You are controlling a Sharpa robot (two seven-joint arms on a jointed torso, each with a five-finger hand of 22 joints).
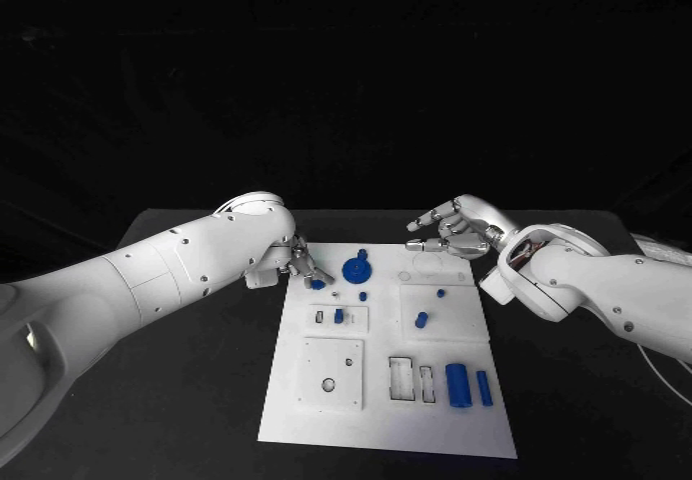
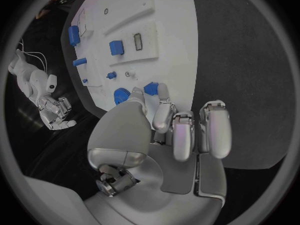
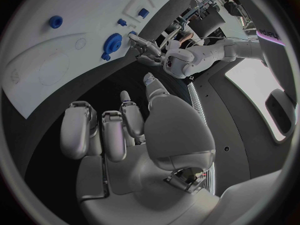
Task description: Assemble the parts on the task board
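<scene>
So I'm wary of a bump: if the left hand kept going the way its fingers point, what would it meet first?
Probably the small blue part at its fingertips, at the board's far corner; the blue gear lies just beyond. Depth is unclear.

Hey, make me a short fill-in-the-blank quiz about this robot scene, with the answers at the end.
1. The small parts on the task board are coloured ____.
2. The fingers of the left hand touch a small part at the board's far ____ corner.
3. The right hand hovers with its fingers apart, holding ____.
4. The table under the board is ____.

Missing words: blue; left; nothing; black
</scene>
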